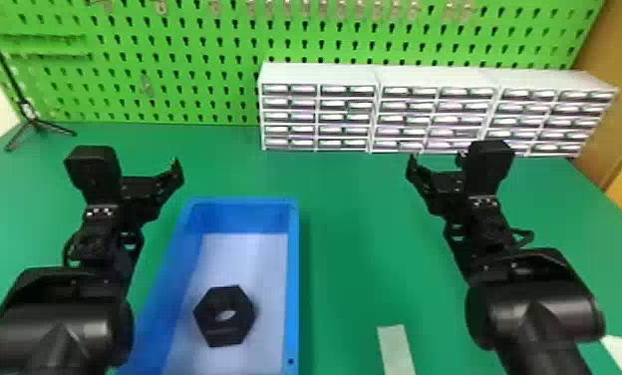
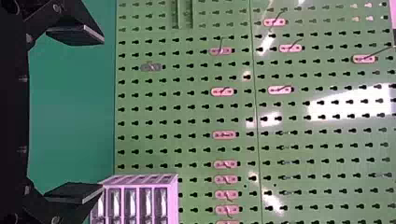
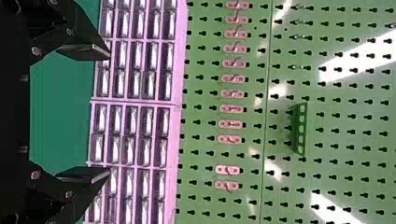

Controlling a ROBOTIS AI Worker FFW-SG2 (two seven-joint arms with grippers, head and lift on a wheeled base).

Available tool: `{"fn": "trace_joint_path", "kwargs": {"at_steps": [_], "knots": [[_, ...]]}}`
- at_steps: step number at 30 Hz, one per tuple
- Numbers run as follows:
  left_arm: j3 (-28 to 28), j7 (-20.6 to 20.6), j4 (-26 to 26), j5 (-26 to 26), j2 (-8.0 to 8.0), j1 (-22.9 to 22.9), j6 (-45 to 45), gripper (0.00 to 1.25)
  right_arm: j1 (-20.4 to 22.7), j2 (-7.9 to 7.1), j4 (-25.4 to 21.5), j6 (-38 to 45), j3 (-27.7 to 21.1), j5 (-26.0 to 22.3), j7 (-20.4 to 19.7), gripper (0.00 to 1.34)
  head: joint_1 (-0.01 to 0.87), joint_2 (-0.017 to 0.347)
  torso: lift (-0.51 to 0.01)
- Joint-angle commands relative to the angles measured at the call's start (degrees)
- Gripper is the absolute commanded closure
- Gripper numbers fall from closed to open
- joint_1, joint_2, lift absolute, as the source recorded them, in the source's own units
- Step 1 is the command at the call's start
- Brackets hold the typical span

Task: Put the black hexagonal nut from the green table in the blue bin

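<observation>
The black hexagonal nut (image 1: pixel 225 316) lies flat on the pale floor of the blue bin (image 1: pixel 292 279), its hole facing up. My left gripper (image 1: pixel 135 185) is above and beyond the bin's left side, away from the nut. In the left wrist view, that gripper (image 2: pixel 102 113) is open, its two fingers wide apart with nothing between them. To the right of the bin, over the green table (image 1: pixel 365 239), my right gripper (image 1: pixel 435 167) is held up. The right wrist view shows this gripper (image 3: pixel 109 113) open and holding nothing.
White drawer cabinets (image 1: pixel 320 75) stand along the table's back right, before a green pegboard (image 1: pixel 190 65) with hooks. A black tripod (image 1: pixel 36 122) stands at the back left. A pale strip (image 1: pixel 396 349) lies on the table near the front.
</observation>
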Motion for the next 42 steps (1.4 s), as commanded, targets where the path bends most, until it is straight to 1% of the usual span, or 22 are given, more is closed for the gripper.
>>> {"fn": "trace_joint_path", "kwargs": {"at_steps": [1,4,27,42], "knots": [[-0.07,0.04,0.05,0.23,-0.02,-0.21,-0.25,0.17,-0.04,-0.09,0.00,-0.04,-0.24,0.22,0.00,0.40,0.683,0.028,-0.096],[0.11,0.04,0.05,0.50,-0.02,-0.12,-0.60,0.17,-0.04,0.18,0.00,-0.04,-0.33,0.40,0.00,0.40,0.683,0.028,-0.096],[0.55,0.13,0.75,2.43,0.06,0.94,-1.04,0.17,0.57,0.00,0.00,0.66,0.02,0.49,0.00,0.40,0.683,0.028,-0.096],[0.20,0.75,0.84,3.14,-0.02,0.67,-0.87,0.17,0.57,-0.09,0.00,1.45,0.37,0.49,0.00,0.40,0.683,0.028,-0.096]]}}
